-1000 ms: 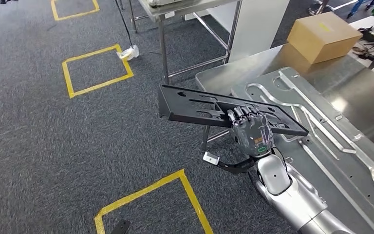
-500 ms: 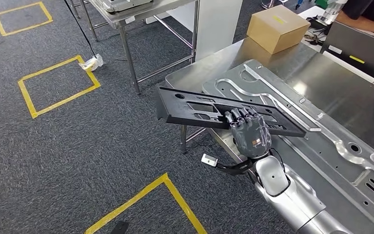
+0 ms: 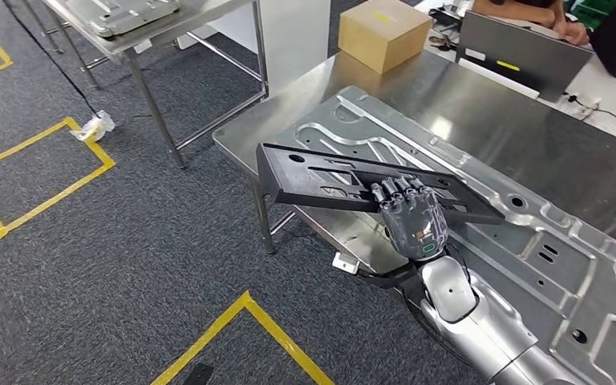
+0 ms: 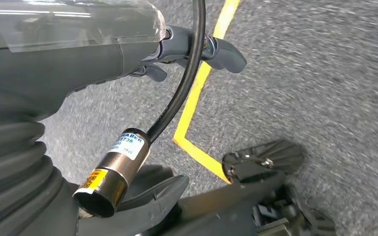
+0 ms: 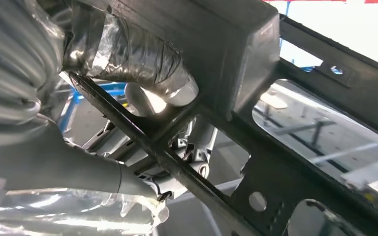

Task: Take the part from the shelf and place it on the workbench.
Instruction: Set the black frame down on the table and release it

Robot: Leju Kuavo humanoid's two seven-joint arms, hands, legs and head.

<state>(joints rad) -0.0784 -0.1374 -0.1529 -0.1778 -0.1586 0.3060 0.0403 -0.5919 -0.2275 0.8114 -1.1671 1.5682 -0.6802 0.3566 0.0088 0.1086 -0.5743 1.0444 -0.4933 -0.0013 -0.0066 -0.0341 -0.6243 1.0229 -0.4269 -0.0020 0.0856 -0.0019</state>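
Note:
The part is a long flat black frame with cut-outs. My right hand grips it near its middle, fingers curled over its near edge, and holds it level. It hangs above the near corner of the steel workbench, its left end reaching past the bench edge over the carpet. In the right wrist view the black frame lies across the picture with my wrapped fingers against it. My left hand hangs over the carpet, holding nothing, thumb apart from the fingers.
A large stamped metal panel covers much of the workbench. A cardboard box and a grey panel stand at the far side, where a person sits. Another steel table stands at the back left. Yellow tape marks the carpet.
The whole view has swung: the workbench now lies further left and nearer under the part. My right hand keeps the same grip on the black frame.

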